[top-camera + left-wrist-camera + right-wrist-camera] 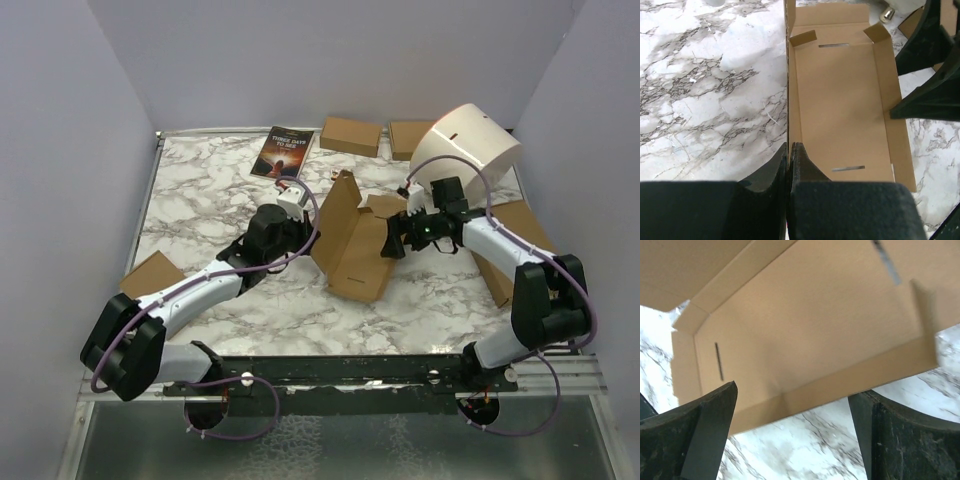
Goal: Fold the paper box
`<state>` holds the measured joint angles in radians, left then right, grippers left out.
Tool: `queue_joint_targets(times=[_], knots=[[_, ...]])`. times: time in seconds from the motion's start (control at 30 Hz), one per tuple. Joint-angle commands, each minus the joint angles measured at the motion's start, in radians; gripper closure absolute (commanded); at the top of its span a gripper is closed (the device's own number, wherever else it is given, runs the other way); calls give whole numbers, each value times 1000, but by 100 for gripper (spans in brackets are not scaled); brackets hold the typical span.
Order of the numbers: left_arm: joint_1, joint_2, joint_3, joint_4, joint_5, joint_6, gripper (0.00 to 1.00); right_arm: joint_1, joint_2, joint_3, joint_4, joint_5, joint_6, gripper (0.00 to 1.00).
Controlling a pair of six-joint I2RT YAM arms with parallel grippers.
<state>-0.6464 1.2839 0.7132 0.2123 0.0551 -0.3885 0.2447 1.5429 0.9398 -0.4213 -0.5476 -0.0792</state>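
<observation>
The paper box (350, 245) stands partly folded in the middle of the marble table, its brown inside facing the right arm. The left wrist view shows its floor (840, 100) with two slots and its raised left wall seen edge-on. My left gripper (310, 222) (789, 146) is shut on that thin wall. My right gripper (392, 240) (792, 392) stands open just off the box's right side flap (840, 385), with only flap edge and table between its fingers (710, 430). Its dark fingers (932, 85) also show at the right of the left wrist view.
A book (283, 152) lies at the back. Two small brown boxes (350, 136) (408, 138) and a white domed object (470, 145) sit at the back right. A flat brown cardboard piece (515, 250) lies under the right arm; another small box (152, 275) sits at left.
</observation>
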Motion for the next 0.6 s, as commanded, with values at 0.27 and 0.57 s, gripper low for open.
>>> queue_joint_targets(times=[0.27,0.57], knots=[[48,-40,53,-73,156,60,100,-64,-169,-6,-258,-282,-546,2],[53,-87,52,-99,89,20,100,-64,-144,-6,-349,-189,-642,2]])
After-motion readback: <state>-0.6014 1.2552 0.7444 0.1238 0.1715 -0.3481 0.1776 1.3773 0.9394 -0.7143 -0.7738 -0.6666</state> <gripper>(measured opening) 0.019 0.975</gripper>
